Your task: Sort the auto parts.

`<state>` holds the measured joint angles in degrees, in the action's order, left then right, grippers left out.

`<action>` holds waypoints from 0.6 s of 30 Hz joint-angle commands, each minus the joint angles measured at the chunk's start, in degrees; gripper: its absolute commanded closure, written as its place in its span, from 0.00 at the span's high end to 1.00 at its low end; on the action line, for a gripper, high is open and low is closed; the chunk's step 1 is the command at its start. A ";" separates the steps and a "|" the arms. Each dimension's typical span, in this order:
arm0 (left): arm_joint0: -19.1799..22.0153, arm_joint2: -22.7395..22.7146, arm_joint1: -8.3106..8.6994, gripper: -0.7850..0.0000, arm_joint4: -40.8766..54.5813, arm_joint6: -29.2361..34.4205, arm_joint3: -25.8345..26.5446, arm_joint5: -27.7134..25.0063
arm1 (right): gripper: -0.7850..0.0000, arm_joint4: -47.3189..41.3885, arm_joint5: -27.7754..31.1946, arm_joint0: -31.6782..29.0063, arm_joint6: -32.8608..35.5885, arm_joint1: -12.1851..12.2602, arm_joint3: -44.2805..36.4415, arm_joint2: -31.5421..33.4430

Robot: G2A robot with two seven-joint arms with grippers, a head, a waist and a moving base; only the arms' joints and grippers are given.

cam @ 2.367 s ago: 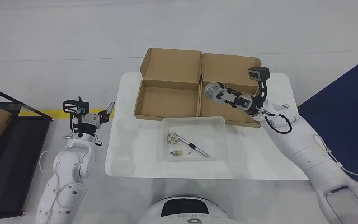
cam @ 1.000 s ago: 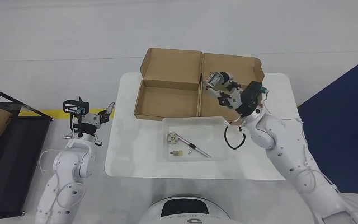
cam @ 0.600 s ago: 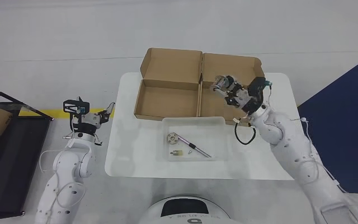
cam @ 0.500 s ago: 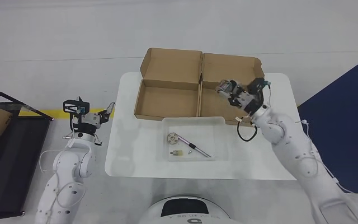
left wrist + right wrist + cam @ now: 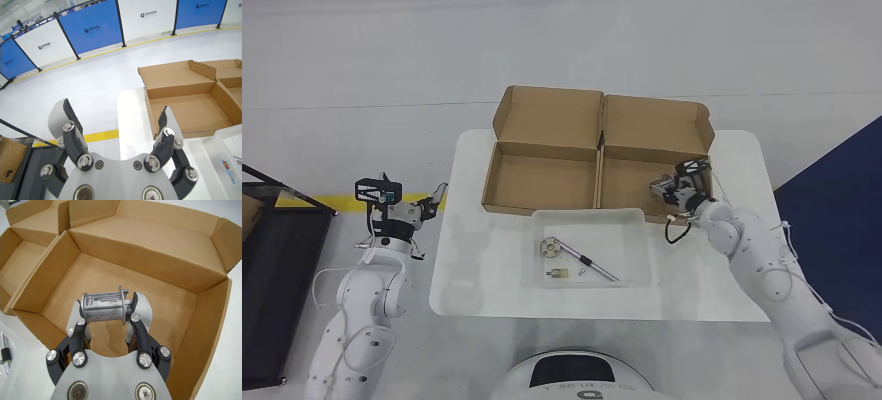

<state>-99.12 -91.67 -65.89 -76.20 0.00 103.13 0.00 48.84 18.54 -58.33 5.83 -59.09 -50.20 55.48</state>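
My right gripper (image 5: 107, 306) is shut on a grey metal cylinder part (image 5: 105, 309) with a flange, held sideways above the floor of the right cardboard box (image 5: 132, 281). From above, that gripper (image 5: 667, 190) hangs over the near right part of the right box (image 5: 627, 180). The left cardboard box (image 5: 537, 180) stands beside it. A clear plastic tray (image 5: 637, 222) in front of the boxes holds a long metal rod (image 5: 587, 260), a round metal part (image 5: 551, 245) and a small fitting (image 5: 558, 271). My left gripper (image 5: 115, 113) is open, off the table's left edge.
Both boxes have their lids (image 5: 552, 105) folded back at the far side. The white table (image 5: 472, 260) has bare room left of the tray. A dark rack (image 5: 267, 260) with a carton stands on the floor at far left.
My right gripper carried the metal cylinder from the far side of the right box toward its near right part and lowered it. The left arm stayed still.
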 commanded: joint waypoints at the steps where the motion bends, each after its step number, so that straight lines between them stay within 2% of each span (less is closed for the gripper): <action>1: 0.00 0.00 0.00 1.00 0.00 0.00 0.00 0.00 | 0.22 0.55 -0.89 0.44 0.52 -0.37 1.02 -0.49; 2: 0.00 0.00 0.00 1.00 0.00 0.00 0.00 0.00 | 0.24 0.87 -1.51 0.65 0.74 -0.54 1.42 -0.68; 3: 0.00 0.00 0.00 1.00 0.00 0.00 0.00 0.00 | 0.36 1.02 -2.03 0.80 0.82 -0.69 1.74 -0.78; 6: 0.00 0.00 0.00 1.00 0.00 0.00 0.00 0.00 | 0.49 1.04 -2.19 0.94 0.66 -0.96 2.33 -0.67; 7: 0.00 0.00 0.00 1.00 0.00 0.00 0.00 0.00 | 0.67 1.16 -2.35 0.95 0.67 -0.98 2.40 -0.53; 8: 0.00 0.00 0.00 1.00 0.00 0.00 0.00 0.00 | 1.00 1.05 -2.33 0.87 0.69 -0.99 2.36 -0.31; 14: 0.00 0.00 0.00 1.00 0.00 0.00 0.00 0.00 | 1.00 0.80 -0.19 -0.62 -0.23 -0.44 0.57 1.87; 18: 0.00 0.00 0.00 1.00 0.00 0.00 0.00 0.00 | 1.00 0.62 2.99 -3.46 -3.58 0.72 -4.19 5.17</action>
<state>-99.12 -91.67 -65.89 -76.20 0.00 103.13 0.00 49.52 20.60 -60.85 3.29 -58.72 -52.77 59.63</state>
